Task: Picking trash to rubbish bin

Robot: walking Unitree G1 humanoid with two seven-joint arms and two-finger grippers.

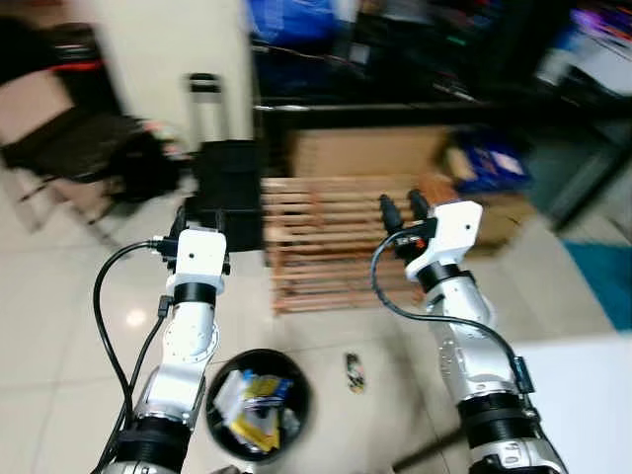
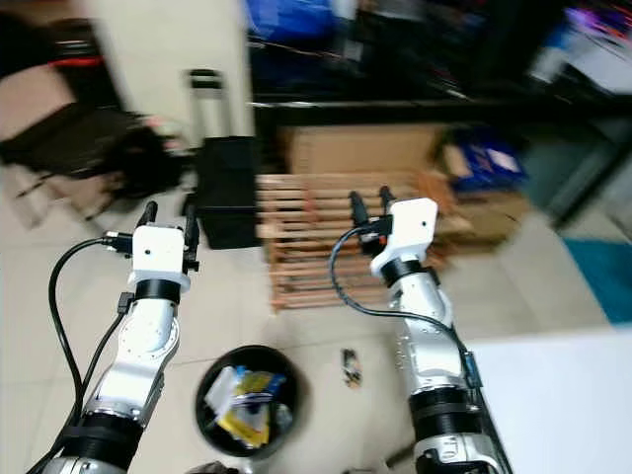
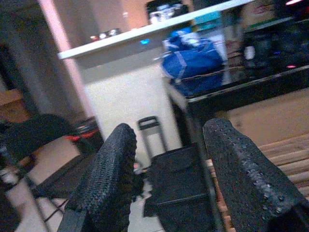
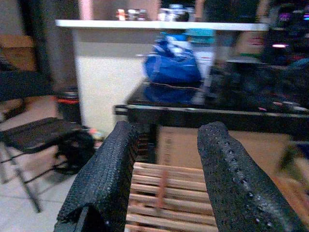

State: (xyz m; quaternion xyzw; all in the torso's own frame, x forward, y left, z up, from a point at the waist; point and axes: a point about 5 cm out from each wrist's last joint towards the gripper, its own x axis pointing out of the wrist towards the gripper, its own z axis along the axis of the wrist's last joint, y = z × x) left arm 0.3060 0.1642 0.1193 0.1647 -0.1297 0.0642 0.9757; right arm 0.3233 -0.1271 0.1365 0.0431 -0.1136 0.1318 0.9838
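Nearest, at six o'clock on the pale tiled floor (image 1: 59, 355), stands a round black rubbish bin (image 1: 259, 403) with yellow, white and blue wrappers already inside it. Just beside the bin, toward three o'clock, a small dark piece of trash (image 1: 354, 371) lies flat on the tiles, clear of the bin's rim and touching nothing else.

Both silver arms are raised in front of the head camera, well above the floor. Left hand (image 2: 167, 225) sits at about ten o'clock, fingers parted with a clear gap, holding nothing; its wrist camera looks between the two black fingers (image 3: 108, 174) toward a black suitcase (image 3: 176, 186). Right hand (image 1: 406, 211) sits at about one o'clock, likewise spread apart and empty, pointing over a wooden slatted pallet (image 4: 166, 198).

Farther off at twelve o'clock, the suitcase stands upright against the pallet's left edge, with a cardboard box (image 1: 370, 150) behind the pallet. A blue bag (image 4: 171, 65) rests on a dark shelf beyond. At ten o'clock is a dark folding chair (image 1: 69, 138).
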